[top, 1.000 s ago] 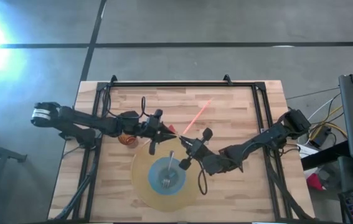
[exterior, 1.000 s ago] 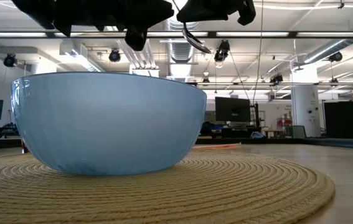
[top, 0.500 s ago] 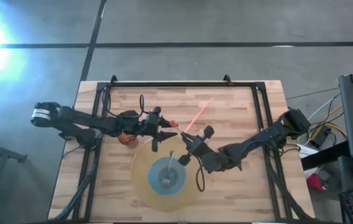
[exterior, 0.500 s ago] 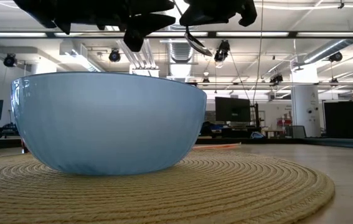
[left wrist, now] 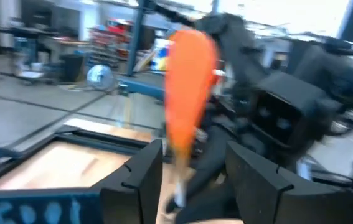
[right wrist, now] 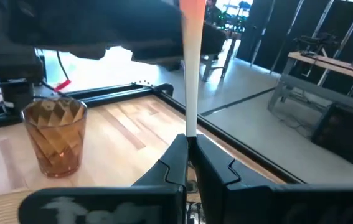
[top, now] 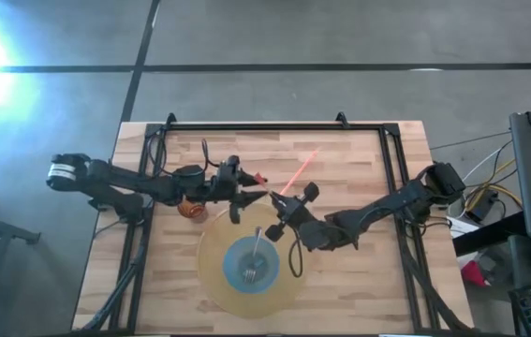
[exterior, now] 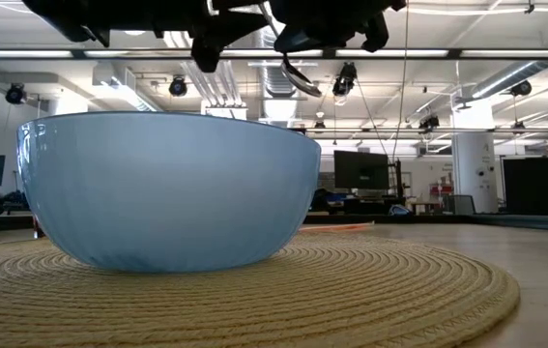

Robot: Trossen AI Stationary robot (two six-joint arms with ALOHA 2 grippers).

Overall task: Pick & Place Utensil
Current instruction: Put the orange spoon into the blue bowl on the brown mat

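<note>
An orange utensil (top: 300, 172) with a pale thin handle hangs above the table's middle, and my right gripper (top: 280, 208) (right wrist: 190, 142) is shut on it. My left gripper (top: 252, 197) (left wrist: 195, 150) faces it from the left. It is open, and its fingers stand on either side of the utensil (left wrist: 187, 81) without touching it. A blue bowl (top: 251, 264) (exterior: 167, 188) sits on a round woven mat (top: 216, 281). A metal fork (top: 254, 253) lies in the bowl, with its handle leaning on the far rim. My right gripper pinches the utensil's thin pale handle (right wrist: 190, 124) between its two shut fingers. The fingers come roughly level from the table's right and lie across the handle. The utensil is lifted clear of the table and rises out of the fingers, slanting toward the far left.
An amber glass (top: 190, 211) (right wrist: 55, 135) stands on the wood left of the mat, below my left arm. A black frame (top: 274, 126) runs along the table's far and side edges. Bare wood lies at the far middle and the near right.
My left gripper has opened and let go of the utensil, and it has tipped up a little. The utensil stays where it was, in my right gripper. My right arm has swung slightly toward the far edge.
</note>
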